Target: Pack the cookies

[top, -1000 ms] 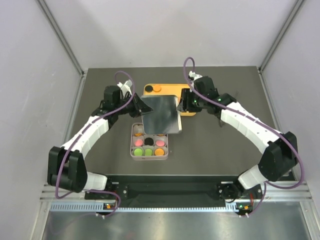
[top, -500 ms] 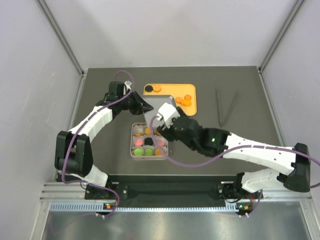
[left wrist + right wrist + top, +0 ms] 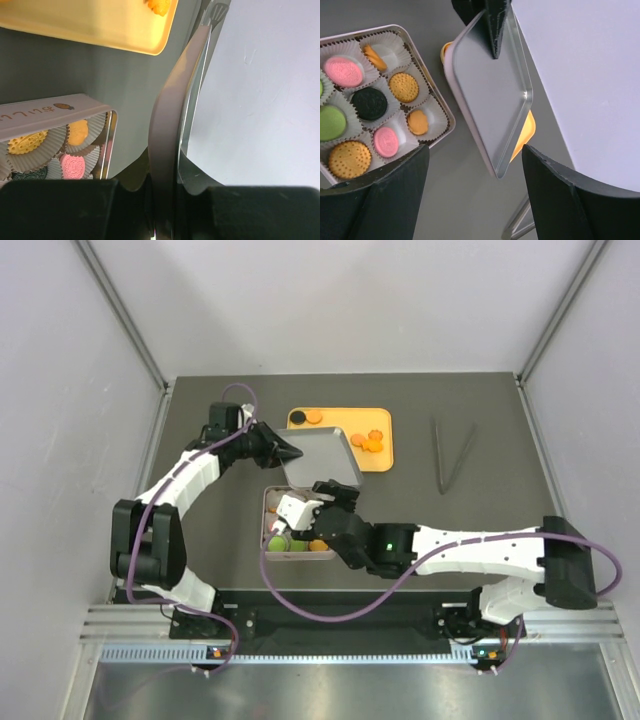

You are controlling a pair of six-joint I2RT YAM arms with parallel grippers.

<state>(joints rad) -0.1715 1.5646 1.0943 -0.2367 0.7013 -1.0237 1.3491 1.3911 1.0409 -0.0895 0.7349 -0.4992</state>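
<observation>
Cookies (image 3: 370,103): flat round discs in pink, black, green, orange and speckled brown, one to each paper cup (image 3: 390,45) of the square tin (image 3: 432,82); one orange disc leans on edge in a corner cup. Every cup in view holds one.
Leftovers: a few orange discs and one black one (image 3: 370,442) lie on the orange tray (image 3: 340,418), behind the tin.
Lid (image 3: 490,95): bare metal inside, dull pink outside, held tilted in the air between tin and tray, touching neither as far as can be seen.
Left gripper (image 3: 285,452): clamped tight on the lid's edge.
Right gripper (image 3: 474,165): above the tin, fingers spread wide, nothing in them.
Step in hand: judged to be closing the tin (filling looks done).
Next move calls for: lid levelled, squared to the rim and lowered; the leaning disc may foul it.
Tongs (image 3: 450,455): on the table (image 3: 220,560), well apart to the right.
</observation>
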